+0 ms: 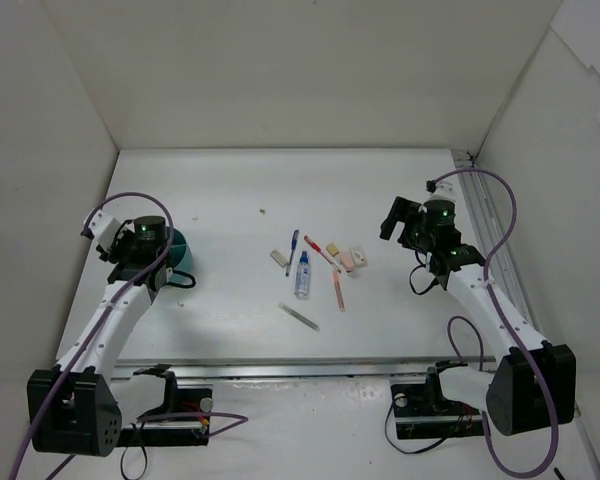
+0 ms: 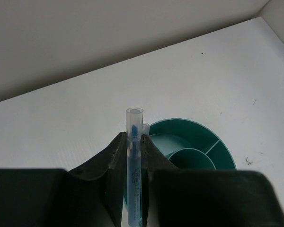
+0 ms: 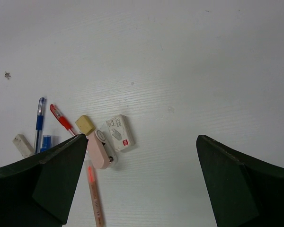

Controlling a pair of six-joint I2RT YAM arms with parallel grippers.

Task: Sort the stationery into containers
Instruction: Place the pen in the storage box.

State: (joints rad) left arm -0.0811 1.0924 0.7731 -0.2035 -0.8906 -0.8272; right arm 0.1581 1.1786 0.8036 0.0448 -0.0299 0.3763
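The left gripper (image 2: 134, 147) is pinched shut on a clear blue-ink pen (image 2: 134, 120), holding it upright at the edge of the teal container (image 2: 199, 132). I'd call this the drop-off: the pen needs centring over 1 compartment, then releasing. The right gripper (image 3: 141, 142) hangs wide open and empty above the pink correction tape and the white eraser (image 3: 119, 132), handy for the next pick.

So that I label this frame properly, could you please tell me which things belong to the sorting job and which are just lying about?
Belong to the job: teal container; clear pen held in the left gripper; blue pen; red pen; blue-capped tube; pink pencil; grey pen; pink correction tape; erasers.
Lying about: dark speck; purple cables.
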